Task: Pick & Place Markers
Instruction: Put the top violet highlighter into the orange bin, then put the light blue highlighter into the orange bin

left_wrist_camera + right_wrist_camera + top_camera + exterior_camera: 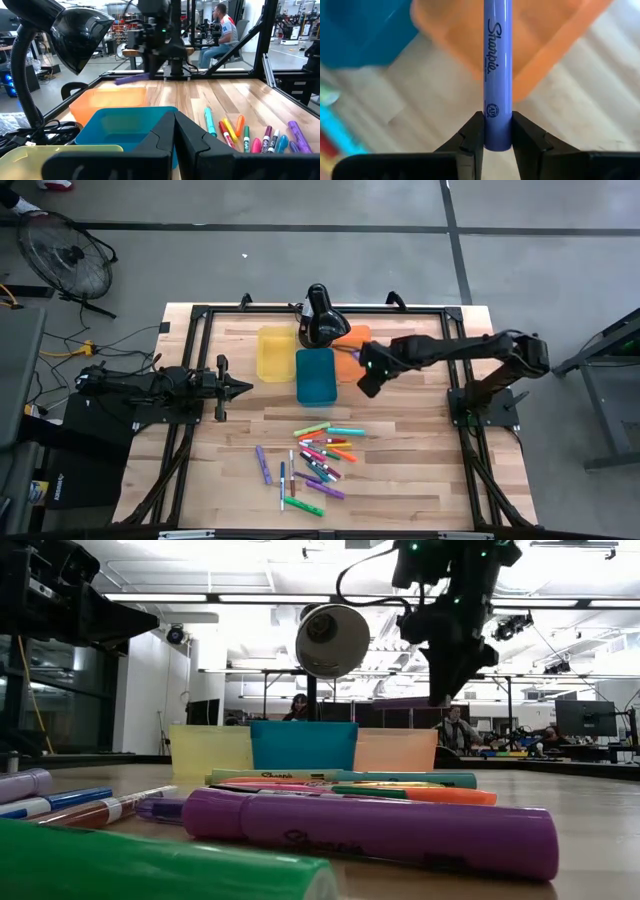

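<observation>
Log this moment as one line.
right gripper: shut on purple marker, over orange bin | left gripper: shut, idle beside yellow bin | markers: piled on table

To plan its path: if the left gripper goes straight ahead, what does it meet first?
Probably the blue bin, directly ahead of the shut left gripper; the yellow bin sits just beside that line, so depth leaves doubt.

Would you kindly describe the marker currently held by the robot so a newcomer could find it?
Find the orange bin behind the blue bin. Above its edge, the right gripper clamps a purple marker; it alone is in the air, while the others lie on the table.
</observation>
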`<state>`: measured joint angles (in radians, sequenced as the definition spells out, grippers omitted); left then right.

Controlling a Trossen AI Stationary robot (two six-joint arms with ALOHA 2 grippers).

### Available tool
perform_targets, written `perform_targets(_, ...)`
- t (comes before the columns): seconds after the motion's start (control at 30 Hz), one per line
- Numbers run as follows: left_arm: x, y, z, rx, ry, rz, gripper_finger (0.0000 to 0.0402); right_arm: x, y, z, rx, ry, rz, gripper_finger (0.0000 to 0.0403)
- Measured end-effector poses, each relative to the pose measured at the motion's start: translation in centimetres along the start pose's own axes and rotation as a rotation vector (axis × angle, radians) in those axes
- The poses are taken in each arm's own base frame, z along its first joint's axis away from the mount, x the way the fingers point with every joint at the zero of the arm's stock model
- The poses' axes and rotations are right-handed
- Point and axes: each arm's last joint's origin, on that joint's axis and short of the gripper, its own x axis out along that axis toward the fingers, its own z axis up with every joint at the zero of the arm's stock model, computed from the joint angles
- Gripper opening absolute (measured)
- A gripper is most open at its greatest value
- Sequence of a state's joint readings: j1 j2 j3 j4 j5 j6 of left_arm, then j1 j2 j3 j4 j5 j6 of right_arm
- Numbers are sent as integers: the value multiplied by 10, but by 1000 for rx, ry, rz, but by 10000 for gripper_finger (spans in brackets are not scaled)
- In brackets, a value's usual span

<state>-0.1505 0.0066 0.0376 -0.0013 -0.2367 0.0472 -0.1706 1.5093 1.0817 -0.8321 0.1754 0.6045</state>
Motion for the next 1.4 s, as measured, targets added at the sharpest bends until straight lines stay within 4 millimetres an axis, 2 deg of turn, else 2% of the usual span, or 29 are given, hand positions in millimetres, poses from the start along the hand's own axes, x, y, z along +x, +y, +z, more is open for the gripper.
perform_targets(0.3, 0, 0, 0, 0, 0, 0, 1, 6, -20, 21, 151, -74, -21, 77)
perform_targets(0.57, 0, 0, 0, 0, 0, 0, 1, 15, -23, 30, 283, -113, -12, 79)
perform_targets(0.83, 0, 0, 0, 0, 0, 0, 1, 27, -20, 35, 257, -106, 12, 87)
perform_targets(1.2, 0, 0, 0, 0, 0, 0, 1, 27, -15, 32, 194, -95, 30, 116)
perform_targets(1.4, 0, 0, 0, 0, 0, 0, 1, 26, -8, 28, 118, -71, 73, 117)
